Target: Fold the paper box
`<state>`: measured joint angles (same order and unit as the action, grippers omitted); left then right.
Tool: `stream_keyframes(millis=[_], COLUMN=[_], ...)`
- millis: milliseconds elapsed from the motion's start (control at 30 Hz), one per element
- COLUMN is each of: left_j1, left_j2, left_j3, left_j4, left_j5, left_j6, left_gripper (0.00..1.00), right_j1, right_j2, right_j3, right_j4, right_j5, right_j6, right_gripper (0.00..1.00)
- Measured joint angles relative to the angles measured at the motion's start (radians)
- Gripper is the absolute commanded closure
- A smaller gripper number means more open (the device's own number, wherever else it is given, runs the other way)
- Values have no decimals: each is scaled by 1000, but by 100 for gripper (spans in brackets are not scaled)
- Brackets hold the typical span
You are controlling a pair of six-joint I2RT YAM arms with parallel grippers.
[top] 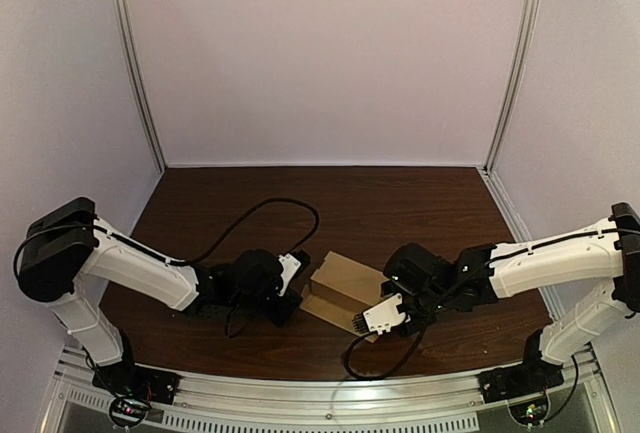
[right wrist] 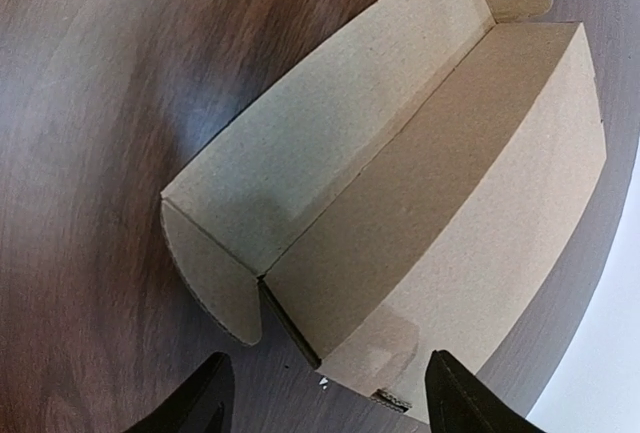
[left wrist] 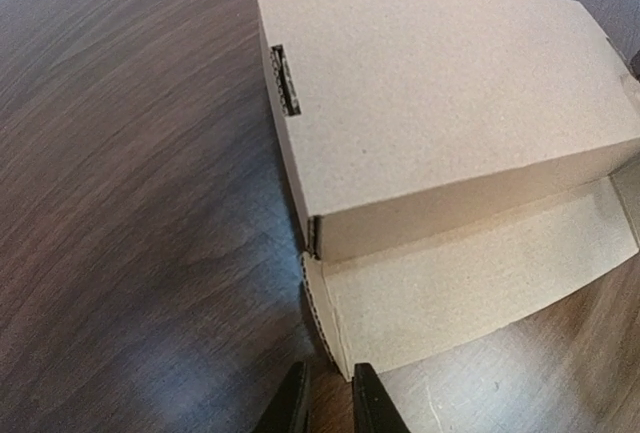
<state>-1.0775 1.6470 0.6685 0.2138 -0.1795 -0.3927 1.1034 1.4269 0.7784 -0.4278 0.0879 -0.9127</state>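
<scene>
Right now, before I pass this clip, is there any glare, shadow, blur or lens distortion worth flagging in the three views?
Top external: soft, even light, slightly grainy, and the paper box is readable. Left wrist: there is pale glare on the table, and the wide lens bows the box's straight edges. Right wrist: there is a bright sheen on the wood and a shadow across the box's open flap.

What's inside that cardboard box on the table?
Nothing shows inside: the box has its top folded over, covering the interior. Only a bare flap lies open on the table beside it.
</scene>
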Motion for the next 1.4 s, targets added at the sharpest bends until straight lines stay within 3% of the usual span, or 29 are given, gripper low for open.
stream_keyframes(millis=[200,567,1167,1400], left_j1=[0,0,0,0], left_j2=[30,31,44,55], left_j3=[33,35,49,71], left_j4=[-1,-2,-6,-30], left_j5=[0,0,-1,-6], left_j6=[1,2,22,39], left_gripper=[87,92,97,98], right_j1=[6,7,7,7], right_j2=[16,26,55,64], right_j3=[0,0,8,18], right_j4=[41,32,66,67], right_j5=[8,6,16,22], right_j6=[23,21,63,74], right_gripper=[45,43,55,56])
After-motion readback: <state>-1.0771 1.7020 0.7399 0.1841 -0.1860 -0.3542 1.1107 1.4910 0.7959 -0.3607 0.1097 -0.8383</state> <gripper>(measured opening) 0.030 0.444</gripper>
